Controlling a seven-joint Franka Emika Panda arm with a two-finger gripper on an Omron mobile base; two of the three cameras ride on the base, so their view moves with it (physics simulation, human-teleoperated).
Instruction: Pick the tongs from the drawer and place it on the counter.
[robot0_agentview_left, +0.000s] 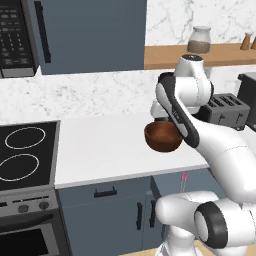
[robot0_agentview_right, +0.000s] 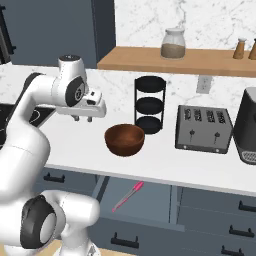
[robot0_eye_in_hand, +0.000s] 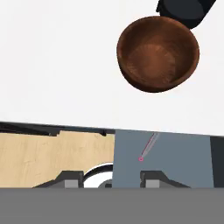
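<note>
The tongs (robot0_agentview_right: 128, 196) lie loose on the floor of the open drawer (robot0_agentview_right: 150, 202), which is pulled out from under the front edge of the white worktop (robot0_agentview_right: 165, 162). The gripper (robot0_agentview_right: 89, 118) hangs above the worktop, to the left of the brown wooden bowl (robot0_agentview_right: 124, 139) in the right base view, so the tongs sit below the fingers (robot0_eye_in_hand: 154, 179), forward of the worktop edge. In the hand view the tongs (robot0_eye_in_hand: 148, 148) show just above the right finger tip, with the long axis running diagonally from the small magenta tip up to the paler shaft. The fingers stand partly open with a clear gap between them, and nothing is held. The tongs read as a thin, slim utensil, pink-magenta at the rounded end and pale along the shaft, flat on the slate-grey drawer base. The next move likely requires a descent past the worktop edge and a wrist roll, setting the fingers across the shaft.
</note>
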